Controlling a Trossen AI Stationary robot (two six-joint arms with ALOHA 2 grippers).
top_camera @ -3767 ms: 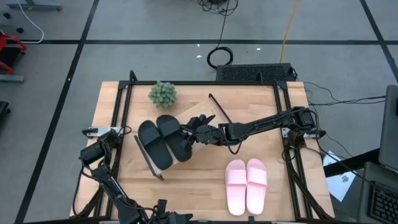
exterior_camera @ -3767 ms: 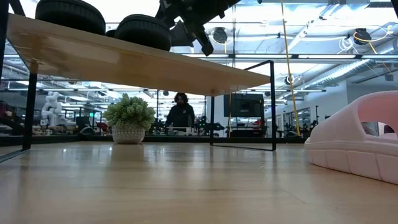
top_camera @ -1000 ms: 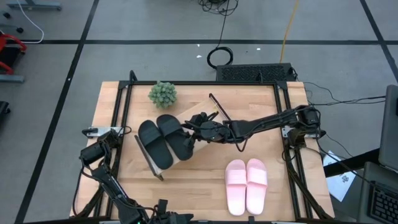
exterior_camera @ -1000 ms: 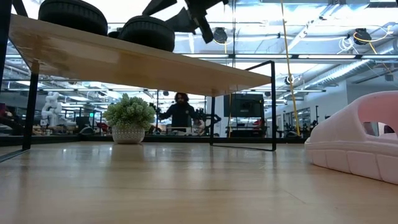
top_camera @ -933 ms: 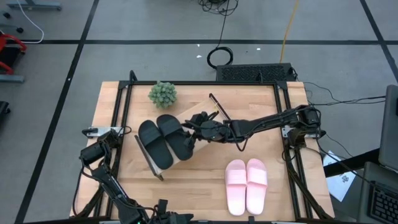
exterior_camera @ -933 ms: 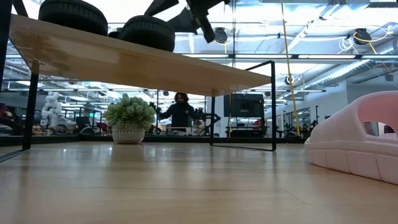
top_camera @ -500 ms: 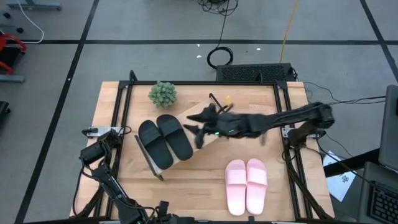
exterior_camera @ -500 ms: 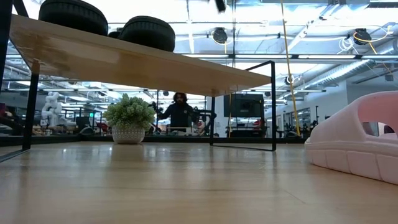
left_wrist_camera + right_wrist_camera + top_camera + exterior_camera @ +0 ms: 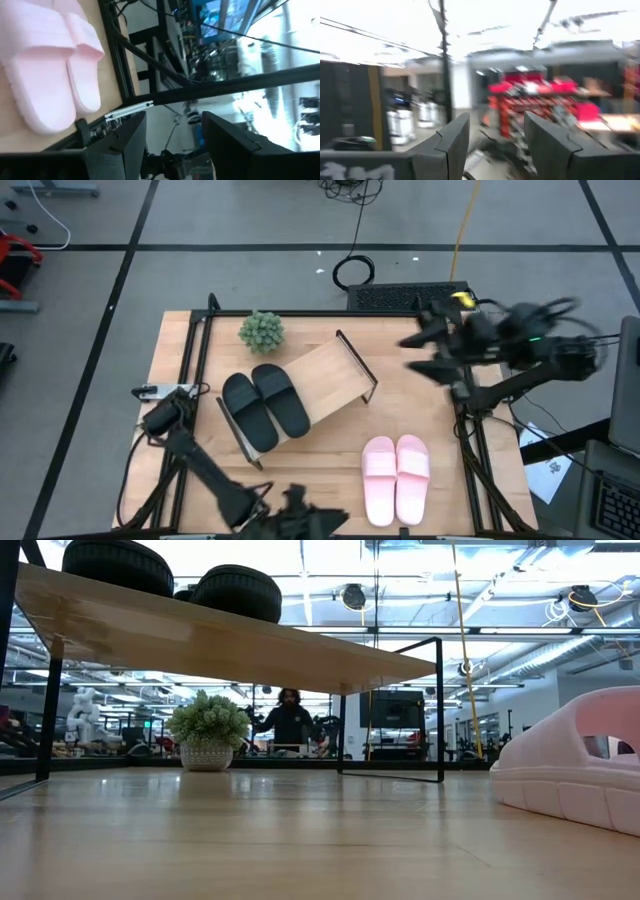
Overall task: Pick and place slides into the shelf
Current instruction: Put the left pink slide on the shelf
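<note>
Two black slides [image 9: 265,408] lie side by side, soles down, on the left end of the light-wood shelf [image 9: 325,375], which stands slantwise at mid-table. In the low view they show on top of the board [image 9: 235,590]. The pink pair [image 9: 395,478] lies on the tabletop near the near right corner, and also shows in the left wrist view [image 9: 45,65]. My right gripper [image 9: 418,354] is open and raised by the table's far right side, its wrist view [image 9: 495,135] facing the room. My left gripper [image 9: 330,518] is open, raised at the near edge, left of the pink pair.
A small potted plant [image 9: 261,330] stands near the far left corner, behind the shelf. Black frame rails run along the table's edges [image 9: 190,380]. A person [image 9: 290,720] stands far off in the room. Bare tabletop lies between the shelf and the pink pair.
My right gripper has drawn back from the black slides on the shelf, risen and swung fast toward the table's far right side. My left arm has swept along the near edge toward the right, nearer the pink pair. The slides and the shelf have stayed put.
</note>
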